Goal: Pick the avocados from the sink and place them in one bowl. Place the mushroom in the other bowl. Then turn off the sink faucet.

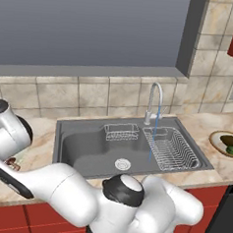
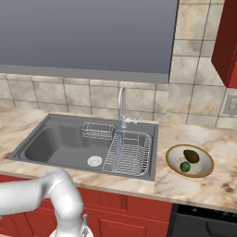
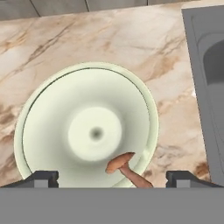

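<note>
A marble counter (image 3: 87, 39) runs under the hand, with the sink (image 3: 205, 65) at its right. Directly below the gripper (image 3: 112, 177) sits the pale green-cream bowl (image 3: 43, 122); the mushroom (image 3: 120, 164) is over its rim, between the fingertips (image 3: 43, 177), which stand wide apart and clear of it. Far right, the tan bowl (image 2: 206, 163) holds both avocados (image 2: 190, 156). Sorting looks nearly finished. Water runs from the faucet (image 2: 121, 104), so the next move calls for swinging right to its lever.
</note>
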Tool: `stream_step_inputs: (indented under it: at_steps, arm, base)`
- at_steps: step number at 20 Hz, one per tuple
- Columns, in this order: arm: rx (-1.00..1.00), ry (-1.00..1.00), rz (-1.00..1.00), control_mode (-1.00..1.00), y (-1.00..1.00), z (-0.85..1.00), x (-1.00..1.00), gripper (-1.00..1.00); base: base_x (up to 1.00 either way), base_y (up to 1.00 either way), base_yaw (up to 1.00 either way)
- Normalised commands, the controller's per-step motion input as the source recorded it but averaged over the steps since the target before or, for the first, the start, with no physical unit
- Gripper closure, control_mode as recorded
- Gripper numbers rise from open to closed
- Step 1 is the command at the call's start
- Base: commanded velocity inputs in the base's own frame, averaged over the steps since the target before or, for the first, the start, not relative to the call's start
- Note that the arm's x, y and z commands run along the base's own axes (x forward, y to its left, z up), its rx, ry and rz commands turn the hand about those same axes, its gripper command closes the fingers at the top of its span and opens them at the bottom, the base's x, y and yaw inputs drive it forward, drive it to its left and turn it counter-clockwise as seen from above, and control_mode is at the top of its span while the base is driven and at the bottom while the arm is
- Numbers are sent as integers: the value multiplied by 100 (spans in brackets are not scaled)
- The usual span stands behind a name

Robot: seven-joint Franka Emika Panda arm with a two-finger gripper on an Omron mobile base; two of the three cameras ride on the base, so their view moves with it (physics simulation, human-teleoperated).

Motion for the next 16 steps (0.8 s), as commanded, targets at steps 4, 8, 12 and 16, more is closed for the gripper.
stream_step_inputs:
  at_steps: [4, 8, 12, 16]
  arm:
    - [0, 0, -3, -100, -1, 9, -1, -100]
    - [0, 0, -3, -100, 0, 16, 0, -100]
    - [0, 0, -5, -100, 0, 17, 9, -100]
    - [0, -3, -5, -100, -1, 27, 0, -100]
  base:
    - [0, 0, 0]
    - [0, 0, 0]
    - [0, 0, 0]
    - [0, 0, 0]
